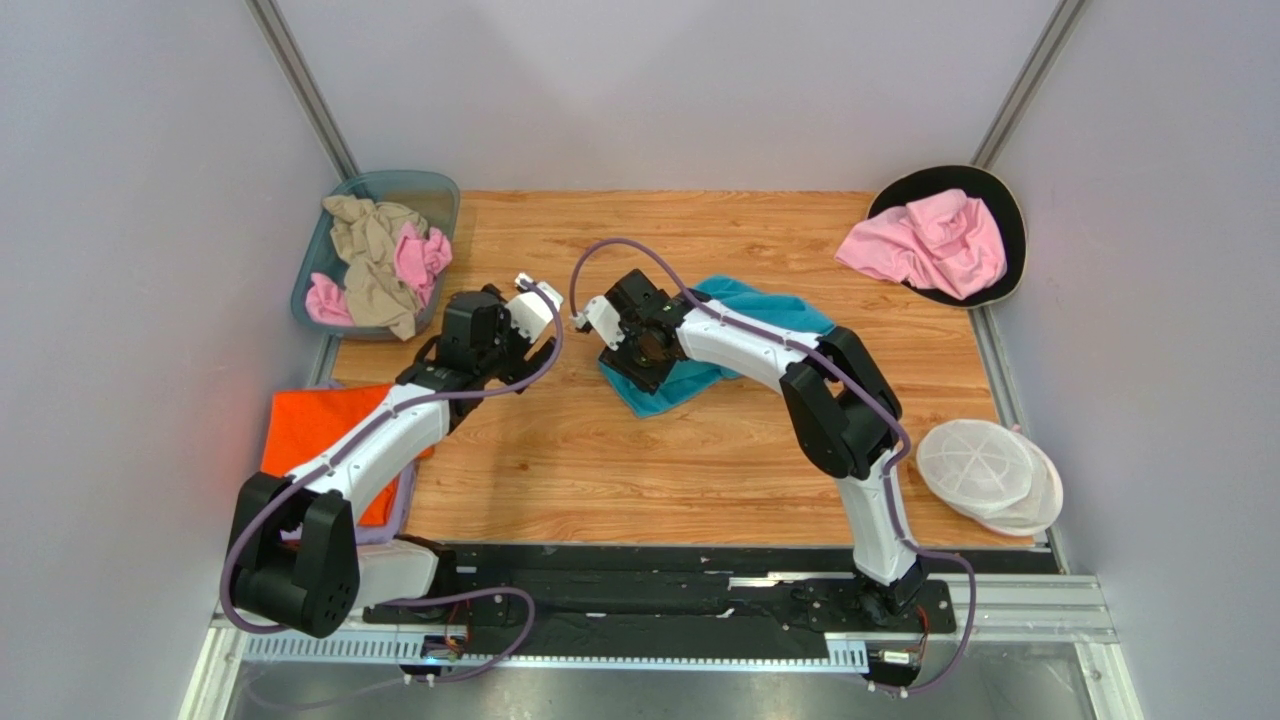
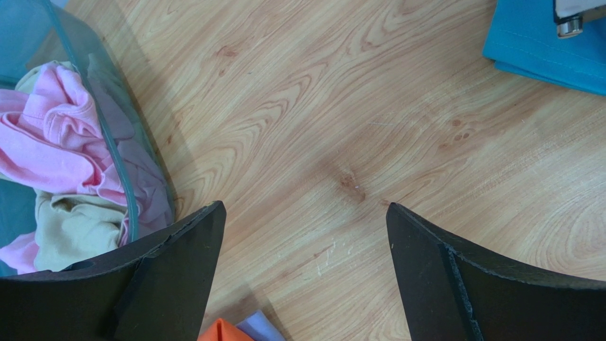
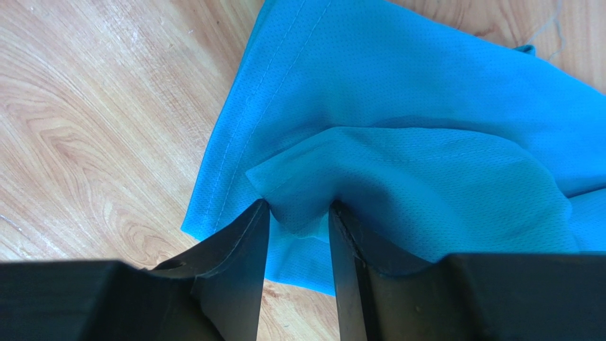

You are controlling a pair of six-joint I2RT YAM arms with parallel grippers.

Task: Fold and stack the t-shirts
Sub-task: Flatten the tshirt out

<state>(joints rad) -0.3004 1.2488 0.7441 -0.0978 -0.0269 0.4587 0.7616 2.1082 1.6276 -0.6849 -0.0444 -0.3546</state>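
A teal t-shirt [image 1: 736, 323] lies partly folded in the middle of the wooden table; it also shows in the right wrist view [image 3: 427, 142] and at the top right of the left wrist view [image 2: 540, 50]. My right gripper [image 1: 643, 357] is at its near left corner, and in its own view [image 3: 299, 206] it is shut on a raised fold of that cloth. My left gripper [image 1: 519, 338] is open and empty over bare wood [image 2: 304, 207], between the basket and the teal shirt. A folded orange t-shirt [image 1: 323, 428] lies at the left on a lavender one [image 2: 259, 328].
A teal basket [image 1: 323, 248] with crumpled pink and beige shirts stands at the back left, close to my left fingers [image 2: 107, 128]. A black round bin [image 1: 1010, 210] with a pink shirt [image 1: 924, 240] is at the back right. A white mesh item [image 1: 984, 473] lies at the right edge.
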